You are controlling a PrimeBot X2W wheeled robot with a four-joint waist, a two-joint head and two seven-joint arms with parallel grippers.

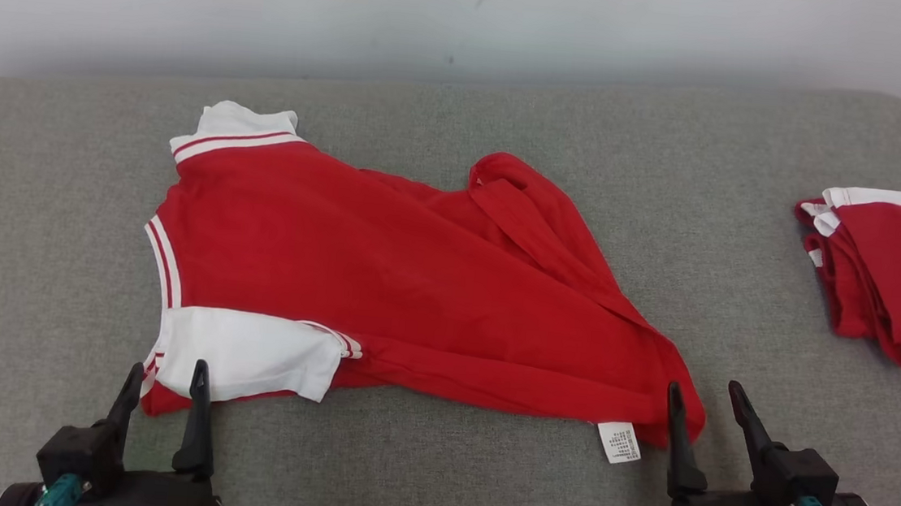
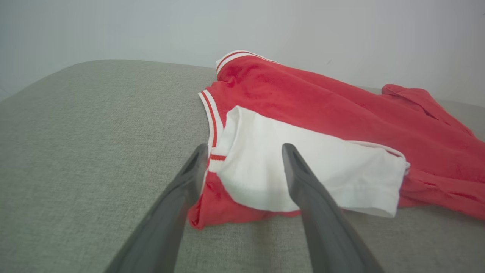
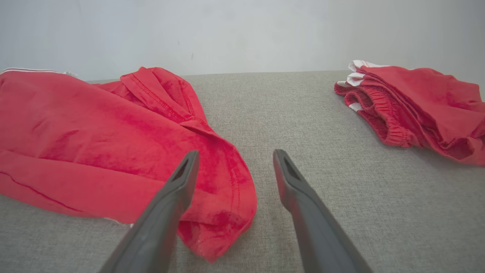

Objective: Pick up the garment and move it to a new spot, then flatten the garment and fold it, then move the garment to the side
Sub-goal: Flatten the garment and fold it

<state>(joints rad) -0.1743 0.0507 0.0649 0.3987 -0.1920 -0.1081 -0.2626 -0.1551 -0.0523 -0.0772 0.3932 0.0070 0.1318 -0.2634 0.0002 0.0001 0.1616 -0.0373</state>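
1. On the middle of the cushion (image 1: 54, 210): the garment (image 1: 414, 299); behind, the wall (image 1: 439, 7).
2. Well apart to its right: a second garment (image 1: 897, 276).
3. At its near left corner, the left gripper (image 1: 169, 367); at near right, the right gripper (image 1: 705, 386).

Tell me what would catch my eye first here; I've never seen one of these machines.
A big red shirt with a white sleeve lies rumpled across the middle of the grey cushion. At its near edge two open claws point at it: the left gripper by the white sleeve, the right gripper at the shirt's red corner. A pile of folded red clothes sits apart at the far right.
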